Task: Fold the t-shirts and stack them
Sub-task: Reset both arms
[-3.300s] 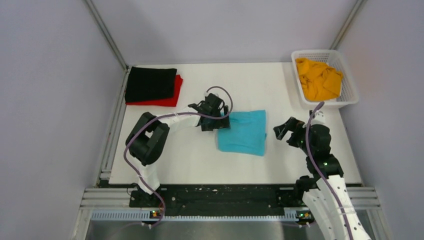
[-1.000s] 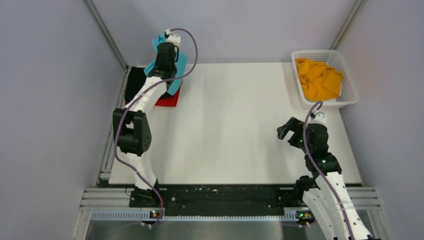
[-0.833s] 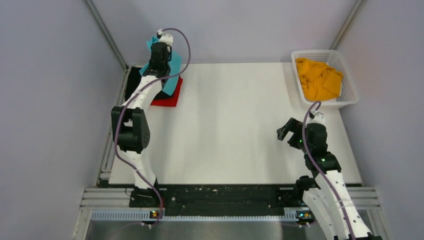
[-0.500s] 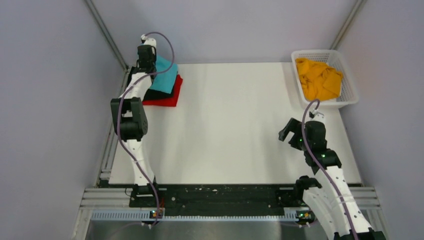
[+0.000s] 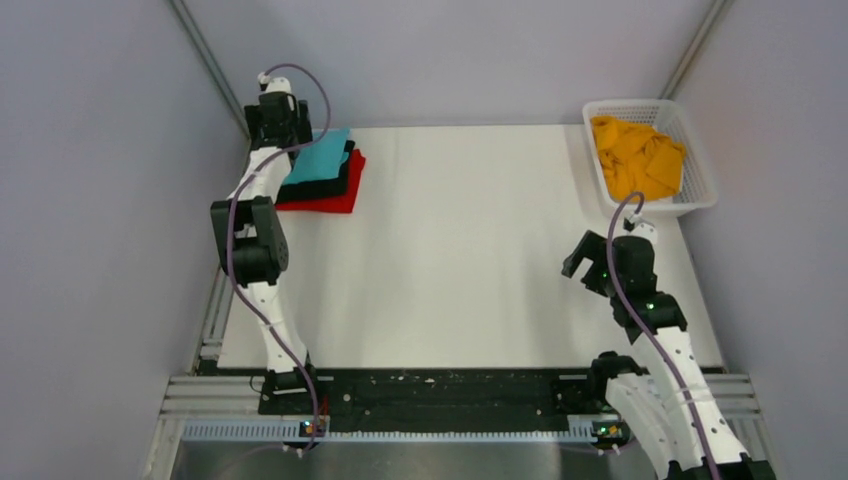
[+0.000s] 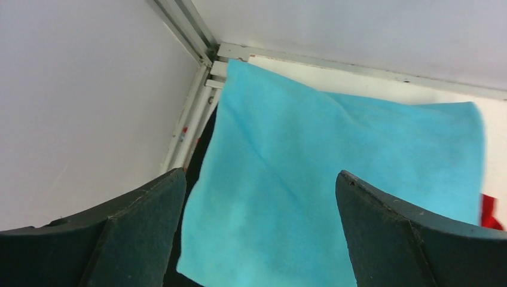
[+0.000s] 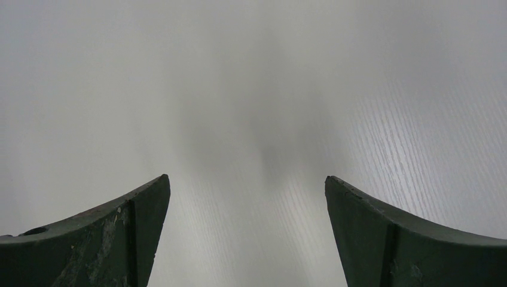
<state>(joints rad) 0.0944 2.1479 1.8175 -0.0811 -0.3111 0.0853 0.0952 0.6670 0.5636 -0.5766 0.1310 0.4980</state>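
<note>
The folded turquoise t-shirt (image 5: 320,156) lies on top of the folded black t-shirt (image 5: 322,186) and the red t-shirt (image 5: 330,201) at the table's far left corner. It fills the left wrist view (image 6: 341,161). My left gripper (image 5: 281,122) is open and empty, just above the stack's far left edge; it also shows in the left wrist view (image 6: 258,179). My right gripper (image 5: 580,262) is open and empty over bare table at the right, and shows in the right wrist view (image 7: 246,182). The orange-yellow t-shirt (image 5: 636,155) lies crumpled in the basket.
A white mesh basket (image 5: 700,185) stands at the far right corner. Grey walls and metal frame rails (image 5: 213,70) close in the table at the left and back. The white table top (image 5: 460,260) stretches between the two arms.
My left arm carried the turquoise shirt from the table's middle to the far left, laid it on the black and red stack and let go. My right gripper shifted slightly.
</note>
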